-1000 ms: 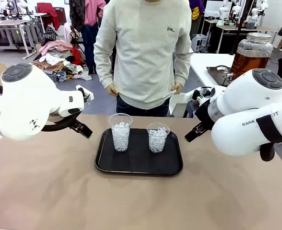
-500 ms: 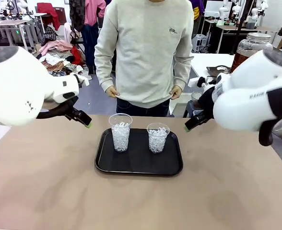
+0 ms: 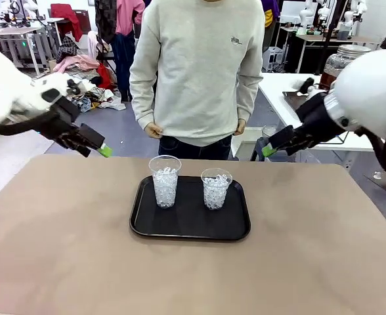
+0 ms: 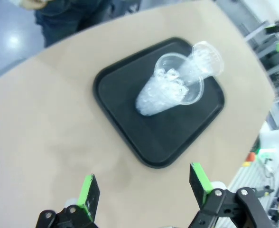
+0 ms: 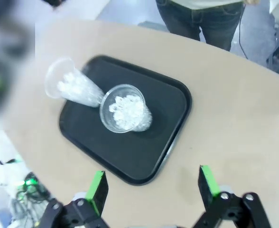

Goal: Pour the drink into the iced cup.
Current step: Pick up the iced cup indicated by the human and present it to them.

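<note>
Heaped clothes and other benches filled the far room behind a person [image 3: 199,72] in a grey sweatshirt, cut off at the neck by the top edge. The small chest emblem [image 3: 235,41] could not be read. On the tan tabletop [image 3: 62,249], a black tray [image 3: 147,226] held 2 clear iced cups. The taller left cup [image 3: 165,182] and the right cup [image 3: 216,189] stood near each other but apart. The left claw [image 4: 140,183] hung spread and empty above the tabletop's left side. The right claw [image 5: 151,172] was likewise spread and empty above the right. At far right, a glass jar [image 3: 345,60] stood half hidden behind the right arm, with the drink [image 3: 327,79] showing amber inside.
</note>
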Controlling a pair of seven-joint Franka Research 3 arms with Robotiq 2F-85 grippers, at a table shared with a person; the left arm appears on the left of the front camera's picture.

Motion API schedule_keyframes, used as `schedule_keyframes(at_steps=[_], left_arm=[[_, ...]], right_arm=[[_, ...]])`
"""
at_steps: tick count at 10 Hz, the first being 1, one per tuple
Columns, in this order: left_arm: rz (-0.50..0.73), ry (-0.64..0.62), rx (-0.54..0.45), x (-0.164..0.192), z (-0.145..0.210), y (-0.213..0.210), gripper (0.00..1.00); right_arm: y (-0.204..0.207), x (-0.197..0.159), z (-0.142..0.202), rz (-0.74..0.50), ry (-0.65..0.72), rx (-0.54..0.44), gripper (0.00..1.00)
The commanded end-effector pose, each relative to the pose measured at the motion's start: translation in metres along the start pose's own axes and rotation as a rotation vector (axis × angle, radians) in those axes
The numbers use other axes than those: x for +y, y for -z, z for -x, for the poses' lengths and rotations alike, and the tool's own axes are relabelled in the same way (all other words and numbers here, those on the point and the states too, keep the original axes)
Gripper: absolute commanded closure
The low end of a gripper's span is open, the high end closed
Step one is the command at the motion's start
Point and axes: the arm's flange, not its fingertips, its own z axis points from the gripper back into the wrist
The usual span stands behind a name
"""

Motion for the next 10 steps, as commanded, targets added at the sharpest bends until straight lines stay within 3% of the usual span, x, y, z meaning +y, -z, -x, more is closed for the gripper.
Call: schedule_keyframes(at_steps=[1,5,8,9,10], left_arm=[[0.15,-0.093,-0.027,0.026,0.002,-0.002,0.0],[0.439,-0.244,-0.137,0.055,0.023,-0.002,0.0],[0.611,-0.278,-0.152,0.064,0.036,0.005,0.0],[0.504,-0.277,-0.148,0.056,0.036,-0.003,0.0],[0.504,-0.277,-0.148,0.056,0.036,-0.003,0.0]], right_arm=[[-0.006,-0.023,0.005,-0.128,0.081,-0.039,0.0],[-0.02,-0.065,0.035,-0.369,0.279,-0.128,0.0],[-0.017,-0.07,0.043,-0.474,0.319,-0.123,0.0],[-0.016,-0.061,0.042,-0.383,0.267,-0.1,0.0],[-0.026,-0.071,0.041,-0.439,0.337,-0.125,0.0]])
